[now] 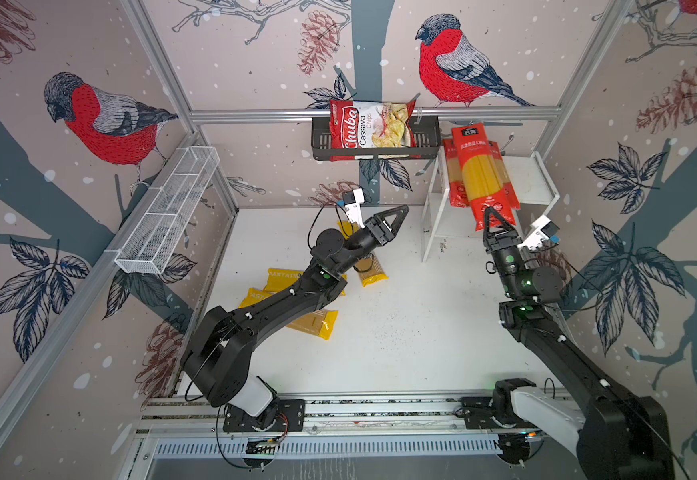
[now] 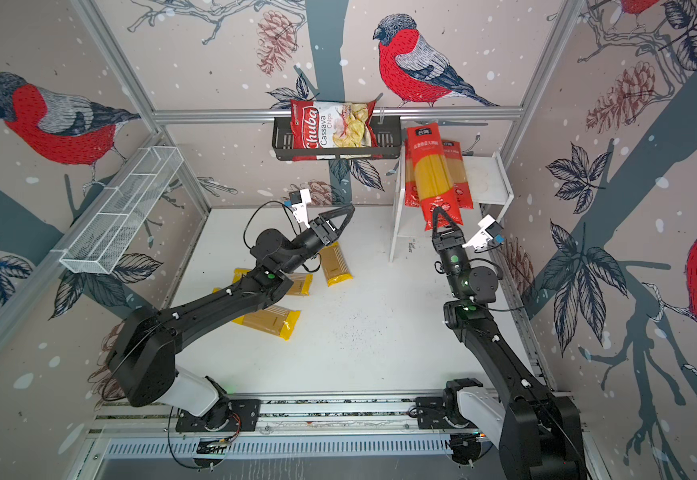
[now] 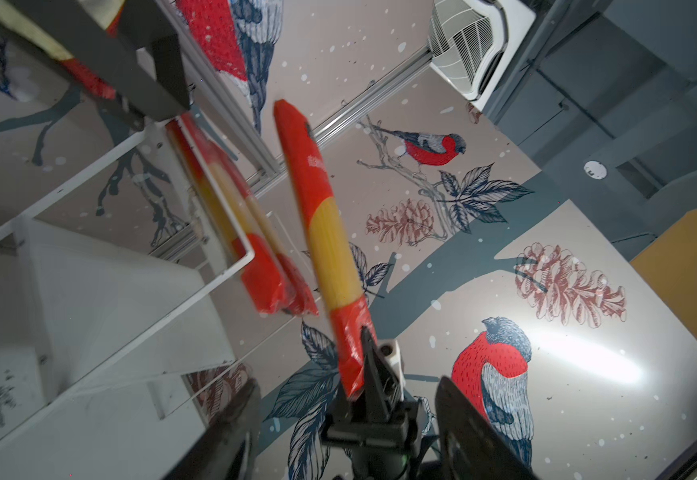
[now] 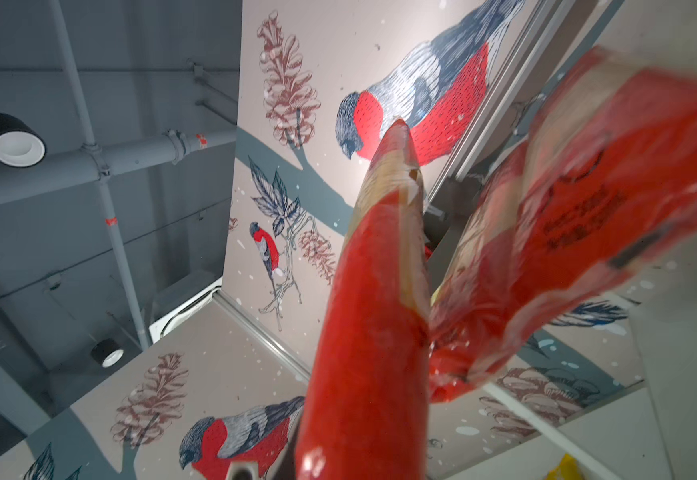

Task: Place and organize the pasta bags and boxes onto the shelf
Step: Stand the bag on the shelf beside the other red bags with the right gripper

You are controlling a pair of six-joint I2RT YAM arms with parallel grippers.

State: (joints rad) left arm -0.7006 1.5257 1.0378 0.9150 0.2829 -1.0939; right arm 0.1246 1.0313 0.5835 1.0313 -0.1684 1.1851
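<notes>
Spaghetti pack (image 1: 481,178), red-ended, pinched at its lower end by right gripper (image 1: 491,214), tilted above two like packs (image 1: 453,174) lying on shelf (image 1: 532,178) top board. Left gripper (image 1: 404,210) empty, fingers spread, raised over table (image 1: 401,353). Three yellow PASTATIME packs (image 1: 315,326) lie on table.

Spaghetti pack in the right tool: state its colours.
The held spaghetti pack: red ends, yellow spaghetti in the middle. Best seen in a top view.

Yellow packs (image 1: 317,326) ×3, left of shelf (image 1: 529,178): part-hidden under left arm (image 1: 272,303). Red packs (image 1: 482,178) at shelf: overlapping, print illegible; blurred in wrist views.
</notes>
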